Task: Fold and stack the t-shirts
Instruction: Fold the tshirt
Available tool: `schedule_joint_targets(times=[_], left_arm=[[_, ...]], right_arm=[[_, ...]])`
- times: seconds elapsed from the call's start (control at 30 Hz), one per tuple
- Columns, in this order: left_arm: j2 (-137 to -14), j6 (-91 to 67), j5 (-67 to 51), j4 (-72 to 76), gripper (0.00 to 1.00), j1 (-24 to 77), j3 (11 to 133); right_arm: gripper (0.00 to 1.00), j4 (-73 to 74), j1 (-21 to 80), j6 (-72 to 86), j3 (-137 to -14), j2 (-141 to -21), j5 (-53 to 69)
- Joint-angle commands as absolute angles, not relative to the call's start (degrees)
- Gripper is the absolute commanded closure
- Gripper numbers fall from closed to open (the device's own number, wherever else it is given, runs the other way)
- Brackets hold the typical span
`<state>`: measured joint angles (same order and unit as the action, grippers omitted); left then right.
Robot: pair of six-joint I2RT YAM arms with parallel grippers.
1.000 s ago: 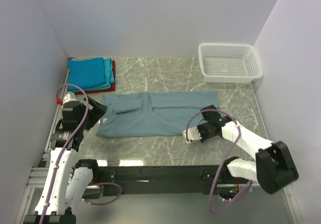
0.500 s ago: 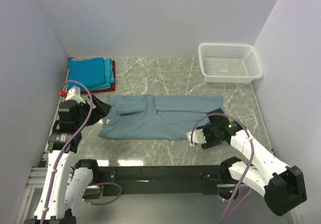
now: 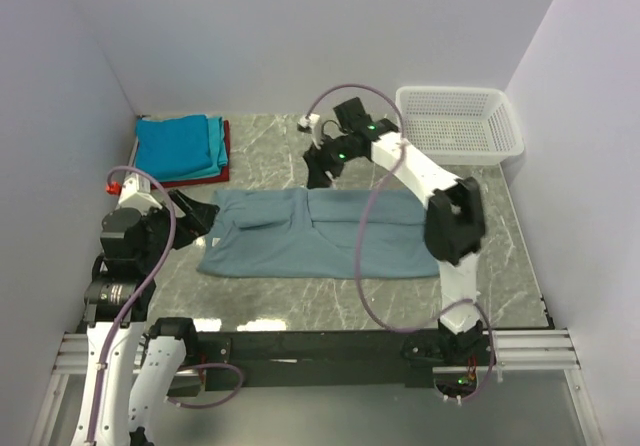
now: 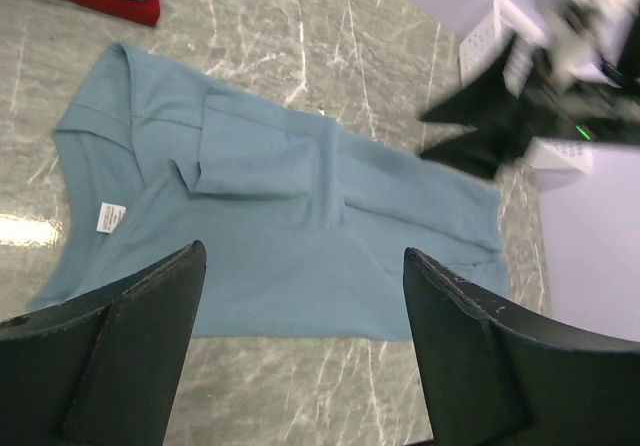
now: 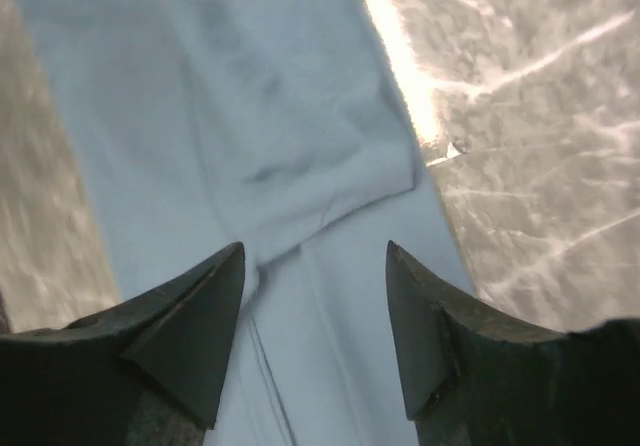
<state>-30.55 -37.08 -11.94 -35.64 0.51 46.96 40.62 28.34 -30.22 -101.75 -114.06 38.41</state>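
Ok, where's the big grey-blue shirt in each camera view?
Top external: the grey-blue shirt lies spread out at the centre of the picture, between the two arms.
Left wrist: it fills the middle of the picture.
Right wrist: seen close up, it covers the left and centre.
Shared landmark: the marble table under it.

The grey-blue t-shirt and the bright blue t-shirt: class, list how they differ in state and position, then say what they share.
The grey-blue t-shirt lies spread wide, only partly folded; the bright blue t-shirt is a compact folded square. The grey-blue t-shirt lies alone on the table; the bright blue t-shirt tops a stack in the far left corner. Both are plain cloth tees lying flat.
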Motion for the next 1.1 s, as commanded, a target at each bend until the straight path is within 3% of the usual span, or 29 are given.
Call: schedule_joint_targets(times=[0.0, 0.13, 0.27, 0.7, 0.97, 1.07], left_arm=[[-29.7, -37.4, -14.5, -35.0, 0.15, 0.4, 46.5], [-29.4, -36.6, -14.7, -35.9, 0.15, 0.4, 46.0], [-29.5, -36.9, -15.9, -34.5, 0.15, 0.4, 44.5], [-30.9, -36.7, -16.7, -33.7, 0.15, 0.4, 44.7], [-31.1, -37.1, -17.3, -33.3, 0.15, 0.4, 44.9], [-31.0, -36.9, -17.1, -33.5, 0.15, 0.4, 44.8]], right_arm=[[0.34, 39.6, 29.4, -8.8, -116.0, -124.2, 38.9], [0.29, 46.0, 29.8, -2.6, -133.0, -138.1, 30.6], [0.28, 43.1, 30.3, -2.5, -127.9, -140.0, 27.4], [0.32, 49.2, 30.9, -4.5, -129.0, -145.9, 29.9], [0.55, 51.9, 31.9, -5.7, -126.9, -146.3, 30.3], [0.69, 51.4, 32.1, -5.9, -125.3, -145.9, 30.3]])
